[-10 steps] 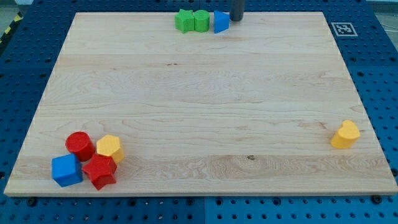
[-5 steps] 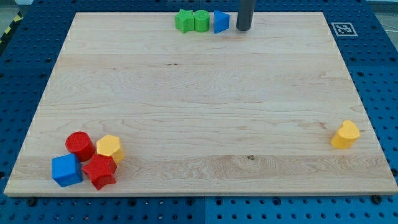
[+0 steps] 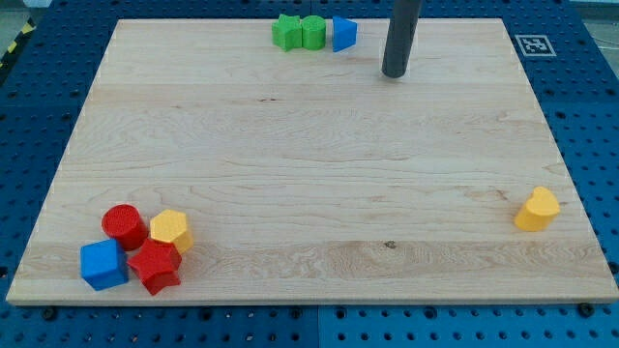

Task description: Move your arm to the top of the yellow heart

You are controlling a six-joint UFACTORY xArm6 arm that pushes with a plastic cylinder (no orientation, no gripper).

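The yellow heart [image 3: 537,209] lies near the view's right edge of the wooden board [image 3: 309,155], low down. My tip [image 3: 394,73] rests on the board near the view's top, right of centre. It is far up and to the left of the yellow heart, and a little down and to the right of a blue block [image 3: 343,34].
Two green blocks [image 3: 299,32] sit next to the blue block at the view's top edge. At the bottom left a red cylinder [image 3: 124,224], a yellow hexagon block [image 3: 170,230], a blue cube [image 3: 103,265] and a red star-like block [image 3: 156,266] cluster together.
My tip has moved down and slightly right, away from the blue block at the top edge. No block has moved.
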